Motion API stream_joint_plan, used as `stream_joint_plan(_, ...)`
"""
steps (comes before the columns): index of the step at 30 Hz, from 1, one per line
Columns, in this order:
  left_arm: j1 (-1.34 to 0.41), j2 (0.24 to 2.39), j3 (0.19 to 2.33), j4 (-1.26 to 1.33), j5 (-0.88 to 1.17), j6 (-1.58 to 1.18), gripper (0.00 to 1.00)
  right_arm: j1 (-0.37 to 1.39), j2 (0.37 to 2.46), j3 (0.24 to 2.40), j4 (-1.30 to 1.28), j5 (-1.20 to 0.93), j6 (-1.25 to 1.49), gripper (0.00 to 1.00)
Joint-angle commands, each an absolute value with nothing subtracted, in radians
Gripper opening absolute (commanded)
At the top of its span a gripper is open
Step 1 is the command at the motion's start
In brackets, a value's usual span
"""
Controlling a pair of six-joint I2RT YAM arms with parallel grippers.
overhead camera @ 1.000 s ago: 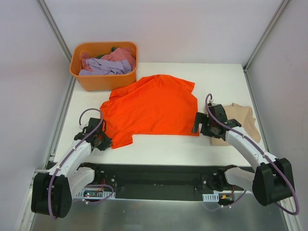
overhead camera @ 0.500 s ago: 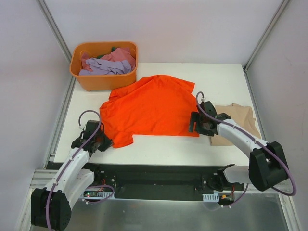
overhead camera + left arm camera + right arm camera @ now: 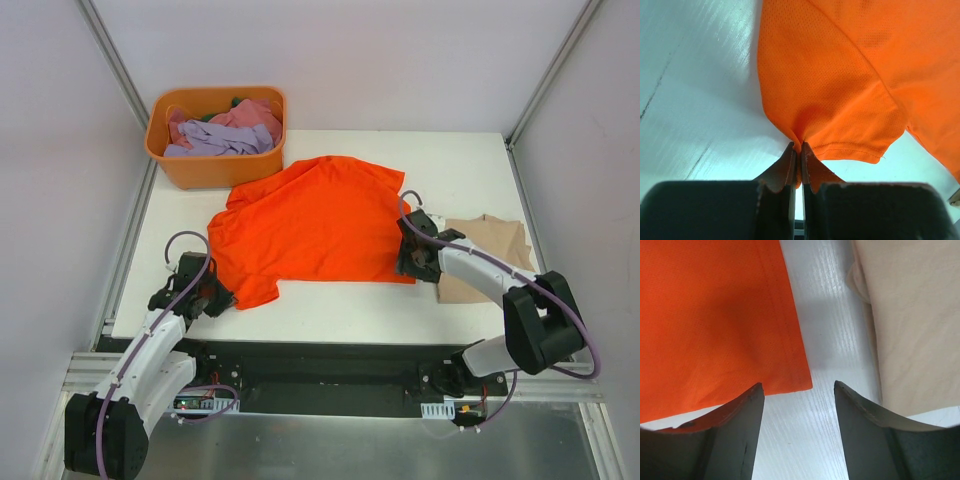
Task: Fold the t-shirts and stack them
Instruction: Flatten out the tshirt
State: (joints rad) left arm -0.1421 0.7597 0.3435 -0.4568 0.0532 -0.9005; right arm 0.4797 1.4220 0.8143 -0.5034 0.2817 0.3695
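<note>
Top external camera looks down from high behind the near edge over the whole white table (image 3: 330, 300). Both wrist cameras sit close, facing edges of the bright orange mesh t-shirt (image 3: 310, 220), which the top view shares.

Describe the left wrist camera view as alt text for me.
The left gripper is shut on a corner of the orange t-shirt, puckering the cloth. The shirt spreads away over the white table.

orange t-shirt (image 3: 310, 222) | beige t-shirt (image 3: 490, 255) | orange tub (image 3: 215, 140) | white table (image 3: 340, 305)
</note>
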Motion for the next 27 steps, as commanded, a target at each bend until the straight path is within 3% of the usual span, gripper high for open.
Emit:
stream_joint_plan(1, -0.132, 0.759, 0.333, -0.46, 0.072, -0.882, 0.0, 0.483, 1.466, 0.841, -0.515, 0.299, 0.396, 0.59)
stream_joint_plan(10, -0.132, 0.75, 0.342, -0.462, 0.074, -0.876, 0.0, 0.483, 1.486, 0.811, -0.509, 0.291, 0.422, 0.48)
stream_joint_plan(18, -0.132, 0.746, 0.348, -0.462, 0.074, -0.87, 0.0, 0.483, 1.555, 0.821, -0.466, 0.276, 0.408, 0.46)
stream_joint_plan(27, -0.132, 0.761, 0.383, -0.468, 0.058, -0.842, 0.0, 0.485, 1.539, 0.802, -0.45, 0.264, 0.384, 0.19)
